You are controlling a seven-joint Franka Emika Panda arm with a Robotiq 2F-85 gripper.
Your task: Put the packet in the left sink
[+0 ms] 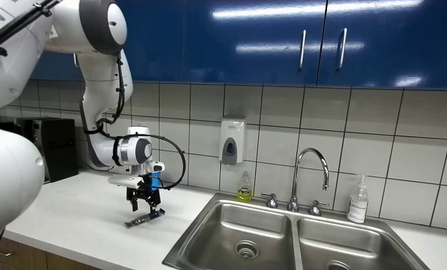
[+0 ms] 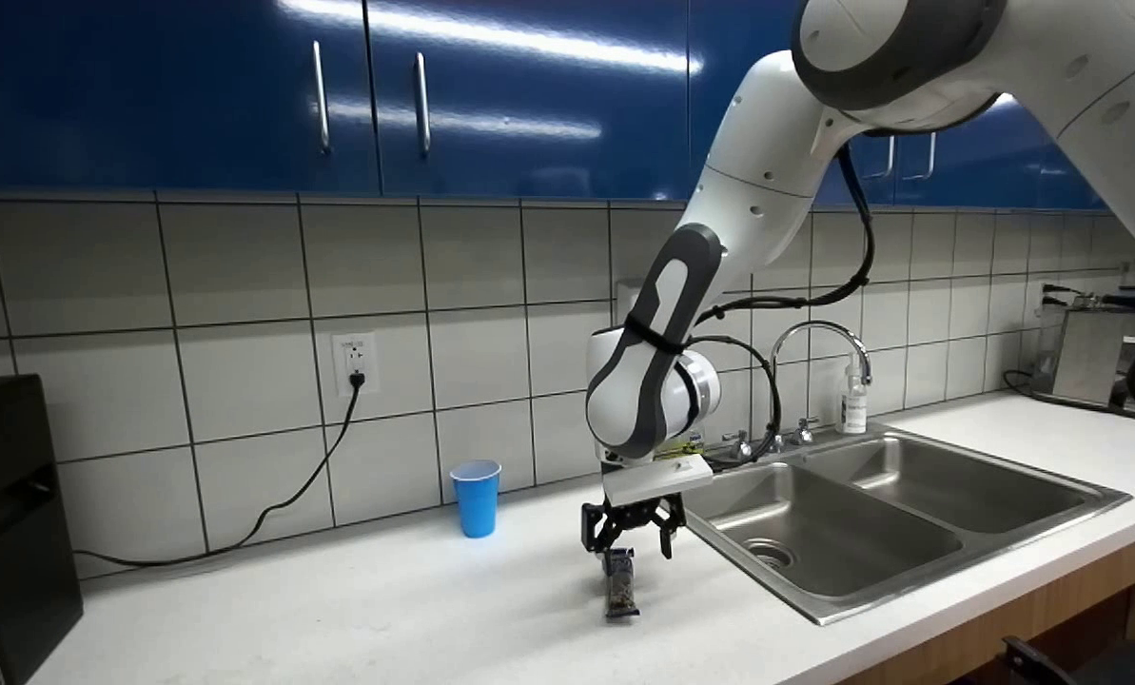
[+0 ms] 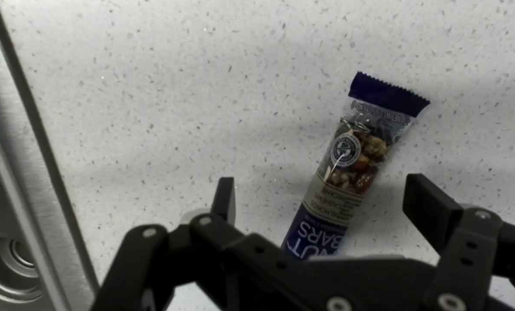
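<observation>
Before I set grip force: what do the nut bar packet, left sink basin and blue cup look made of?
Nut bar packet: probably thin plastic film, glossy; zigzag-cut end, glints on creases.
Left sink basin: stainless steel, likely satin-finished; grey metal with soft highlights.
Blue cup: likely plastic, smooth; pale rim, even colour, though paper is possible.

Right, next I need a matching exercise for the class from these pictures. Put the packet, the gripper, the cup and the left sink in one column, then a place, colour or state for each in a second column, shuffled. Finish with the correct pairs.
Column one
1. packet
2. gripper
3. cup
4. left sink

Column two
A. open, with its fingers apart
B. steel grey, with a round drain
C. lying on the counter
D. bright blue and standing upright

Right pairs: 1-C, 2-A, 3-D, 4-B
</observation>
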